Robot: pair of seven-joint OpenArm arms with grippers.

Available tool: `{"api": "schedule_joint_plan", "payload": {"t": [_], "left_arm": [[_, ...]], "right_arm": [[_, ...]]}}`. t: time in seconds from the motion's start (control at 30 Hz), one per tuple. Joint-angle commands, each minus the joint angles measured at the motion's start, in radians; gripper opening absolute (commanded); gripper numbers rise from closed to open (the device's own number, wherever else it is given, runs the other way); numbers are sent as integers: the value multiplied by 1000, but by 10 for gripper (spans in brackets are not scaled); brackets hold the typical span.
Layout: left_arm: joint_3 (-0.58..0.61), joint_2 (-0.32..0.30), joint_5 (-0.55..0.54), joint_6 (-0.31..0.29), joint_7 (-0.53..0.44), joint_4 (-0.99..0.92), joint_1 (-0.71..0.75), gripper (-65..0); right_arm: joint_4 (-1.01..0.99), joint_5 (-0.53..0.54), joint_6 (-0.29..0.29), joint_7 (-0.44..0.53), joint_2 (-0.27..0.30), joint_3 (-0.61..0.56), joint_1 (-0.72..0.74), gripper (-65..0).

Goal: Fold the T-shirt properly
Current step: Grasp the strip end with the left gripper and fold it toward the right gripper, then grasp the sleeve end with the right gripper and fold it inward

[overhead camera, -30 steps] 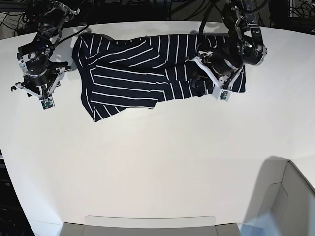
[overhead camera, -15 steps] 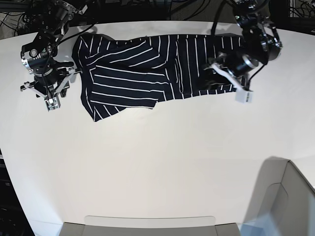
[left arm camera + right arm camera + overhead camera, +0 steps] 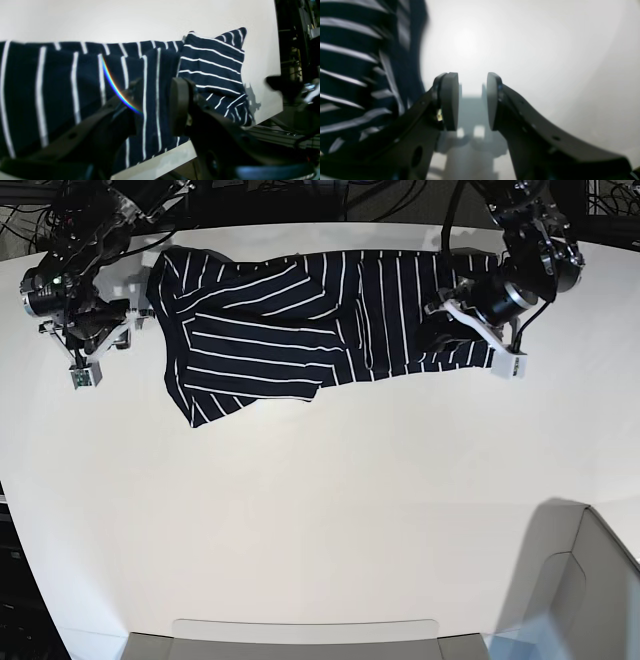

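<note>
The T-shirt (image 3: 300, 320) is laid out flat on the white desk (image 3: 330, 510), close to the far edge. It is dark blue, almost black, with thin white stripes. It is spread sideways along that far edge. One end of it is bunched and folded over, with the stripes running a different way there.

The left gripper (image 3: 478, 330) is seen at the end of the T-shirt nearest the desk's right side in the base view. In the left wrist view, the left gripper (image 3: 156, 110) is set over the cloth with its two fingers (image 3: 178, 107) apart. A strip of the T-shirt (image 3: 62, 82) is seen in the gap between them. It cannot be told if the cloth is pinched or only lies behind the fingers. The folded end of the T-shirt is seen past the fingers, near the edge of the desk.

The right gripper (image 3: 85, 355) is seen near the other end of the T-shirt, over the bare desk, just beside the cloth. In the right wrist view, the right gripper (image 3: 472, 101) is partly spread, and nothing is held between its fingers (image 3: 450, 100). Only the white desk (image 3: 532, 50) and a shadow are seen in the gap. The T-shirt (image 3: 357, 70) is seen at one side of this view, blurred.
</note>
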Motion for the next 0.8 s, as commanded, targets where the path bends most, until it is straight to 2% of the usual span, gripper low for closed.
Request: {"api": "schedule_joint_plan", "payload": {"t": [0.0,0.3,0.5,0.63,0.77], "left_arm": [[-1,-3,-22,0,-4,14,-3,-470],[-1,-27,-21,0,-2,14,-3,-470],[-1,-32,-19,0,-2,14,-3,-470],[1,-32,-19,0,-2,2,-3,-470],[1,-32,-19,0,-2,1,-3,-470]], "right_arm": [[-15,16,11,10,9,-4,16,-453],[-262,88,11,4,61,-7,16,-453],[-323,90,11,-3,64,-17,44,-453],[-322,93,11,-46,58,-112,57,-454],[-323,180,11,-51,55,-230,48,-454]]}}
